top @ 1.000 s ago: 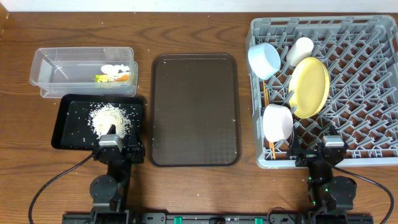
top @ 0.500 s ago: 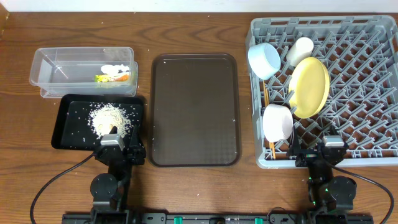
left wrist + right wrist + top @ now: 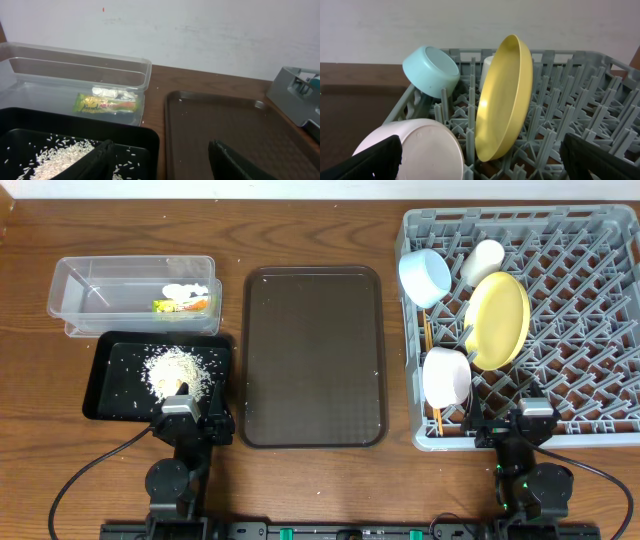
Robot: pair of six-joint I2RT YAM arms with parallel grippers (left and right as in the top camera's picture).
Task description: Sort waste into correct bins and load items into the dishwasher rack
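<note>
Overhead, rice point(image 3: 180, 370) lies in the black tray point(image 3: 105, 395), the plate point(image 3: 498, 318) stands in the rack point(image 3: 590, 310), and left gripper point(image 3: 161, 147) is part open and right gripper point(image 3: 480, 145) gapes wide, both empty.

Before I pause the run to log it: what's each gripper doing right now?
Left gripper: part open, holding nothing.
Right gripper: open, holding nothing.

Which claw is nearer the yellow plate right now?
Right. The right claw is at the near edge of the dishwasher rack, close to the yellow plate; the left claw is across the table at the black tray.
</note>
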